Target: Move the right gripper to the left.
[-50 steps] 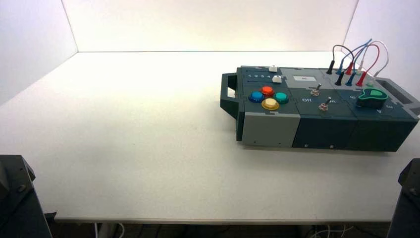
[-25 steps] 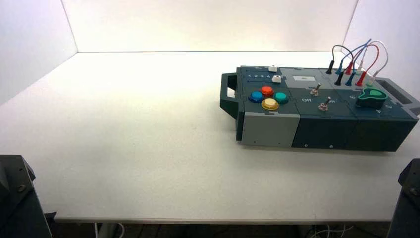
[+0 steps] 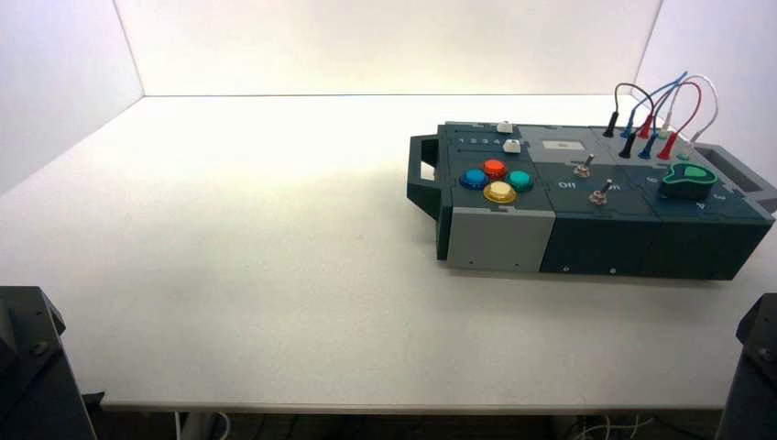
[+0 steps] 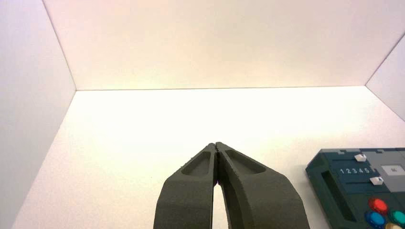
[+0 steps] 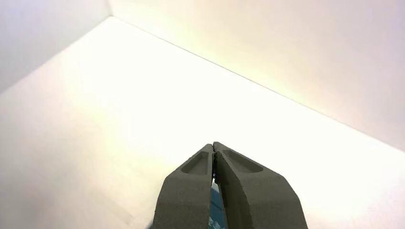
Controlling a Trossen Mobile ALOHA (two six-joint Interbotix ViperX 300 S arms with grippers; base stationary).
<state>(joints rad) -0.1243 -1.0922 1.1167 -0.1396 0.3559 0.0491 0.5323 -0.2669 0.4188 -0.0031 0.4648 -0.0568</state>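
Right wrist view: the dark grey right gripper (image 5: 213, 146) has fingertips pressed together, holding nothing, above the white table (image 5: 143, 95); left gripper (image 4: 216, 145) likewise closed, dark teal control box (image 4: 363, 186) far right.

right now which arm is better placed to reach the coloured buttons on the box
Right, probably. The box sits on the table's right side, nearer the right arm's base. Both pincers, left pincer and right pincer, are shut and parked.

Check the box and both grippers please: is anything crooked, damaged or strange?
Nothing stands out. The box sits flat on the table, its wires plugged in. The left gripper and right gripper are both shut and empty.
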